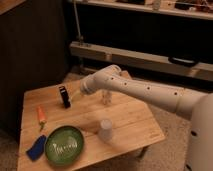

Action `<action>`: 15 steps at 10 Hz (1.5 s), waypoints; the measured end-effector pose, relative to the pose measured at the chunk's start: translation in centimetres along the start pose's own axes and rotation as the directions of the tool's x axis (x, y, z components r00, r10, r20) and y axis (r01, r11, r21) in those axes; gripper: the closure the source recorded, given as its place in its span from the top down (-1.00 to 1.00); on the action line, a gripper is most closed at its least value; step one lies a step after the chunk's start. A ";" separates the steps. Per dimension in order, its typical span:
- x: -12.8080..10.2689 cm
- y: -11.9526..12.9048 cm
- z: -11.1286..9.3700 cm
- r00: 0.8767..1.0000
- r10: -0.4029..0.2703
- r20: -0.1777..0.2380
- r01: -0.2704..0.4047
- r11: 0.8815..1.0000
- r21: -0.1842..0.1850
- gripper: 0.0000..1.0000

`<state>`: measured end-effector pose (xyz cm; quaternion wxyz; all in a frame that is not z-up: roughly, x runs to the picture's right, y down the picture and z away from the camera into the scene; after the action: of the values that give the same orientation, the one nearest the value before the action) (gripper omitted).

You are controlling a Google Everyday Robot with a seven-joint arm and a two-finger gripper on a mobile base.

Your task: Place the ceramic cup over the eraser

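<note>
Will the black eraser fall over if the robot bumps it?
Probably: the eraser stands upright on a narrow end, so a nudge may tip it. It looks stiff, unlikely to bend. The pincer hovers right beside it.

We look on a low wooden table (pixel 132 117) standing on speckled beige carpet (pixel 172 150) in dim, warm light. Behind it a dark panel (pixel 32 50) fills the left, and a pale ledge (pixel 140 56) crosses a black recess with a shelf (pixel 140 7) above.

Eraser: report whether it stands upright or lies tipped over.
Upright: the eraser stands on end on the table, taller than wide. The gripper is close beside it.
</note>
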<state>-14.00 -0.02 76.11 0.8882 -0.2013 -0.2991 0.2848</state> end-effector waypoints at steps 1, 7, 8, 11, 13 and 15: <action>0.9 0.2 -1.8 1.000 0.008 -0.013 -0.008 1.000 0.018 0.60; 7.8 6.3 -10.0 0.985 0.166 -0.051 -0.161 0.983 0.090 0.60; 8.6 7.9 -10.5 0.983 0.165 -0.074 -0.156 0.981 0.117 0.60; 11.3 11.2 -11.2 0.982 0.143 -0.124 -0.116 0.972 0.202 0.60; 13.2 11.3 -11.8 0.979 0.154 -0.133 -0.114 0.957 0.268 0.60; 13.9 10.8 -13.1 0.978 0.165 -0.129 -0.115 0.939 0.325 0.60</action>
<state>-0.50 14.47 66.47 0.9068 -0.0987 -0.1649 0.3752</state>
